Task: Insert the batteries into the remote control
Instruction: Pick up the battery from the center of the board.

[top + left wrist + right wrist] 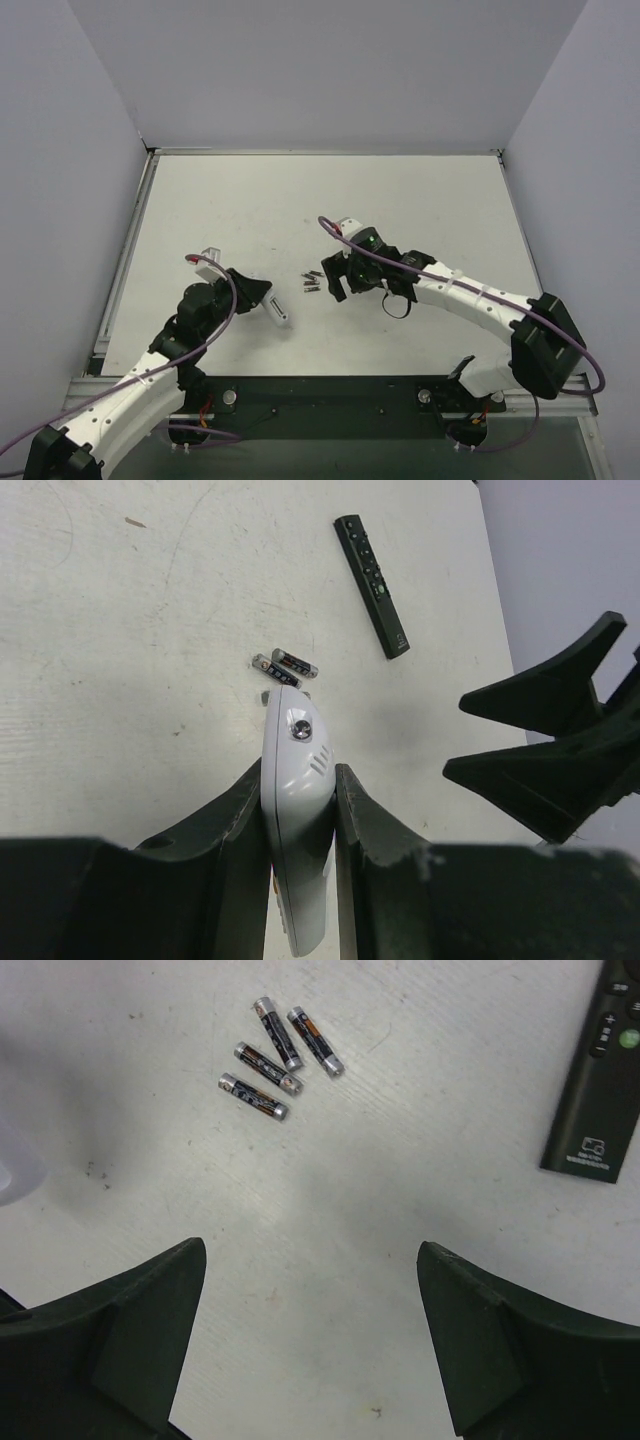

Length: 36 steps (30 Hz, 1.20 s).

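Observation:
My left gripper (300, 772) is shut on the white remote control (297, 770), which it holds on edge with one end reaching toward the batteries (285, 667). From above, the remote control (279, 313) sticks out of the left gripper (262, 296) toward the right. Several small dark batteries (280, 1055) with silvery and orange ends lie loose in a cluster on the table. My right gripper (310, 1250) hangs open just short of them, with only bare table between its fingers. In the top view the right gripper (336, 282) is immediately right of the batteries (312, 281).
A slim black remote (372, 585) lies on the table beyond the batteries, and its end (592, 1090) shows at the right wrist view's upper right. The right gripper's dark fingers (545, 730) stand close to the right of the held remote. Walls enclose the white tabletop (250, 200).

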Each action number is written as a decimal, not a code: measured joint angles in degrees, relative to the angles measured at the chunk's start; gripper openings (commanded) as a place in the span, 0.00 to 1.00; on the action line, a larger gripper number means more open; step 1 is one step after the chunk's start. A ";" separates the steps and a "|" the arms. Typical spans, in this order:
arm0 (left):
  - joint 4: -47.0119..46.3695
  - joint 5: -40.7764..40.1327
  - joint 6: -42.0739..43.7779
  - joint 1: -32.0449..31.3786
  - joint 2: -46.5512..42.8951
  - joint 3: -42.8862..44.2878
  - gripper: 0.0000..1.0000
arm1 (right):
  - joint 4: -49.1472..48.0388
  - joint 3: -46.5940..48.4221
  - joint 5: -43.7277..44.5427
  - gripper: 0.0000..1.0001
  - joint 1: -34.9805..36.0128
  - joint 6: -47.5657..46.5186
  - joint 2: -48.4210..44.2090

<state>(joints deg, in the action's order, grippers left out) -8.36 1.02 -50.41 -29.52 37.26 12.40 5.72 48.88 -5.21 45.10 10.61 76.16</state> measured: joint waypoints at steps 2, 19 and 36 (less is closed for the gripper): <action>1.51 -1.01 -0.20 0.00 -3.96 -1.42 0.00 | 0.26 2.67 -0.87 0.71 0.81 -0.87 4.24; 17.75 -7.28 -1.49 0.02 -26.64 -4.50 0.00 | 3.48 18.91 -7.17 0.41 6.38 -13.33 27.54; 19.34 -7.63 -1.86 0.02 -24.90 -4.50 0.00 | 5.88 25.55 -7.21 0.34 6.43 -20.50 35.06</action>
<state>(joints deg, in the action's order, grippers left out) 10.98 -6.61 -52.27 -29.50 12.36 7.90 11.60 74.43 -12.43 51.53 -9.89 111.22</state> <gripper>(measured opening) 0.339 0.343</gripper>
